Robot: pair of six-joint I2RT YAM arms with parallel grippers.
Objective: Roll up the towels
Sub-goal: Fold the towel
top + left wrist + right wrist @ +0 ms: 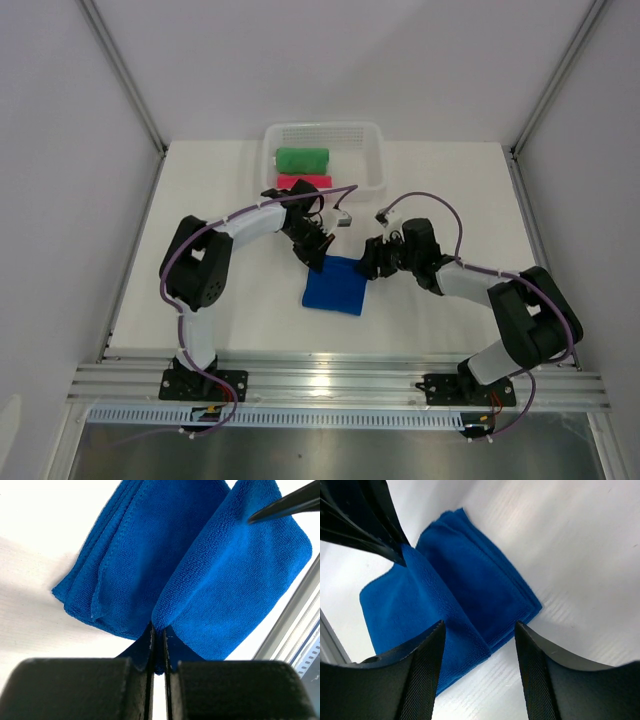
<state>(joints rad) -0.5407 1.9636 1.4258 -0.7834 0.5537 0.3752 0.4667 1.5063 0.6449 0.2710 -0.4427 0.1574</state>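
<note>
A folded royal blue towel (335, 286) lies on the white table in front of both arms. My left gripper (314, 256) is shut on the blue towel (210, 575) at its far left corner, and the pinched fold rises between the two fingers (149, 645). My right gripper (371, 258) stands open over the blue towel (445, 610), at its far right edge, with nothing clamped between its fingertips (437, 635). A rolled green towel (302, 159) and a pink towel (303, 183) lie in the white basket (372, 150) at the back.
The white mesh basket stands at the table's far edge, just behind the left arm's wrist. A metal rail (330, 385) runs along the near edge by the arm bases. White walls close in on both sides.
</note>
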